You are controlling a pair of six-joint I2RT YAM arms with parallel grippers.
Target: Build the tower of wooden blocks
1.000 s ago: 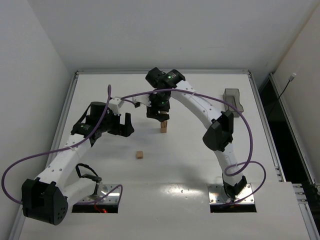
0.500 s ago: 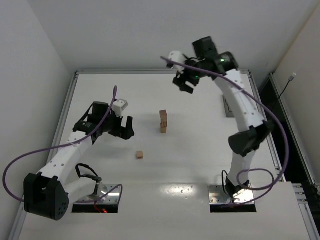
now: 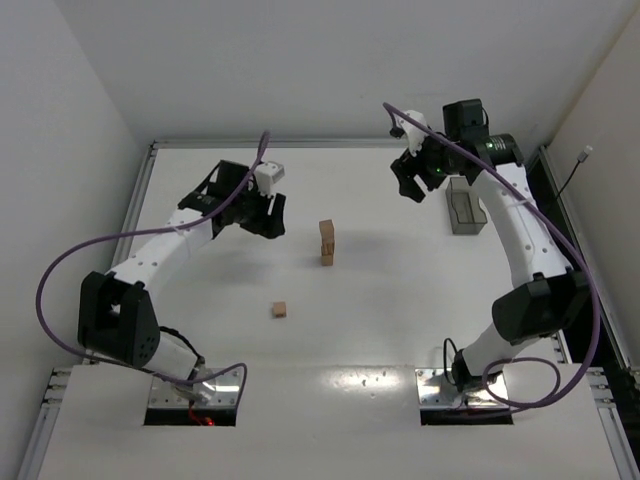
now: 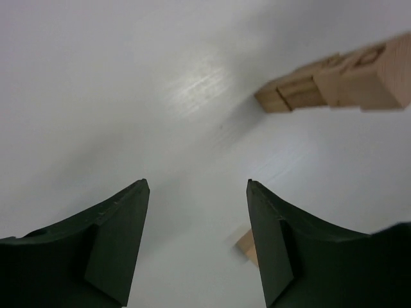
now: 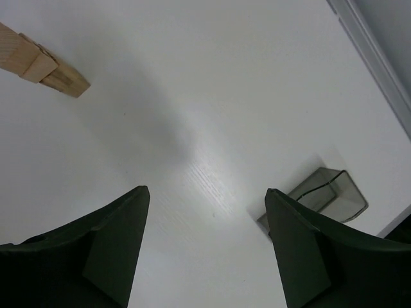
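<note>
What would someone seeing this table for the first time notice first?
The small tower of wood blocks stands alone in the middle of the white table. The left end effector and the right end effector are raised to either side of it, both open and empty. One loose wood block lies apart, nearer the robot, and a dark grey box sits by the table's right edge.
</note>
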